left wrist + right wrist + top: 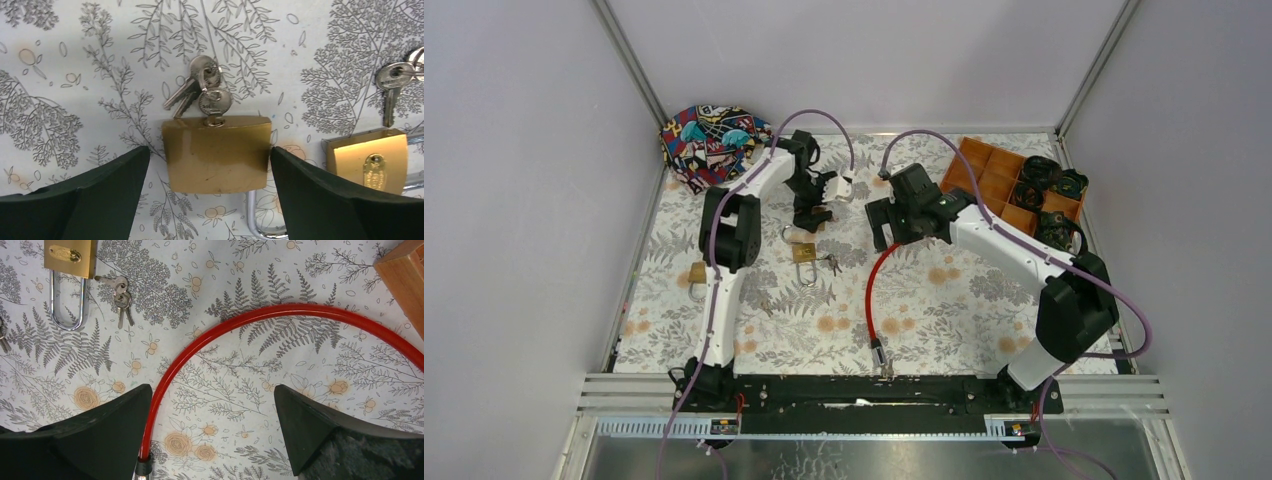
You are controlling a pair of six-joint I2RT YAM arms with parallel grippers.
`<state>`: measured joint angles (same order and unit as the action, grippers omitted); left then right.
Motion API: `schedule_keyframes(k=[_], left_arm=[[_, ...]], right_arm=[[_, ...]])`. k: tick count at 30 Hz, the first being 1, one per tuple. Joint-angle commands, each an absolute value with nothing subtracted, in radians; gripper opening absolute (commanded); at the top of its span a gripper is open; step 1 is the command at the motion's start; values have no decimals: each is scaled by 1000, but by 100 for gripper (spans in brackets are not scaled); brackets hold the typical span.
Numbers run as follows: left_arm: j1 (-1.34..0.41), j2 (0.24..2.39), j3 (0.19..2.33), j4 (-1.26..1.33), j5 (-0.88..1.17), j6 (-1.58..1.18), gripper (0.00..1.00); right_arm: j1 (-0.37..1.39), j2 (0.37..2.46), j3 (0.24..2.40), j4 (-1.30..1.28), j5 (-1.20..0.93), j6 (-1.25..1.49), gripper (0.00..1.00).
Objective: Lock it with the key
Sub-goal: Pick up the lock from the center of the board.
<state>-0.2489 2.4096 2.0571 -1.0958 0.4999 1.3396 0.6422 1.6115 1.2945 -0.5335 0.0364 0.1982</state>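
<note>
Left gripper [209,152] spread astride rectangular brass padlock [215,155]; inserted silver key [215,103] clear only from left wrist. Right gripper [212,390] spread. Orange wooden compartment tray [984,162] holds black round items [1044,172].

White-black arms [722,310] — purple cables [819,112], dark-green fingers [90,200]

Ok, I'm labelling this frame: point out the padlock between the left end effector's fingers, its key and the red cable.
Padlock [216,155], left wrist view, middle of the brass body.
Key [215,102], left wrist view, round head above the lock.
Red cable [280,308], right wrist view, top of its arc.
</note>
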Motion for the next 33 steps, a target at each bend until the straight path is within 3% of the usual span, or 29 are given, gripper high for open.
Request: schedule_keyframes(k=[1,4,5,7,10,11,16,19,26,33], left_arm=[[-285,2421,1977,-1154,428,1391,99],[-285,2385,1895,-1118,414,1408,97],[-285,2383,1890,-1109,413,1404,87],[-286,2388,1899,-1108,418,1393,60],[-286,2381,1914,-1099,436,1377,3],[-287,2371,1918,-1087,443,1361,0],[-287,2193,1830,-938,511,1355,0],[-298,2006,1689,-771,515,1390,0],[-334,1642,1466,-482,593,1334,0],[-433,1443,1276,-234,582,1278,0]], right_arm=[[639,1552,1288,-535,58,215,99],[639,1529,1267,-514,63,207,100],[639,1524,1265,-507,60,206,100],[639,1523,1273,-505,58,207,99],[640,1524,1285,-506,56,232,99],[639,1520,1283,-499,55,248,99],[597,1525,1229,-312,-121,395,99],[535,1567,1257,-208,-240,532,93],[547,1554,1195,125,-295,691,89],[604,1600,1285,152,-254,660,91]])
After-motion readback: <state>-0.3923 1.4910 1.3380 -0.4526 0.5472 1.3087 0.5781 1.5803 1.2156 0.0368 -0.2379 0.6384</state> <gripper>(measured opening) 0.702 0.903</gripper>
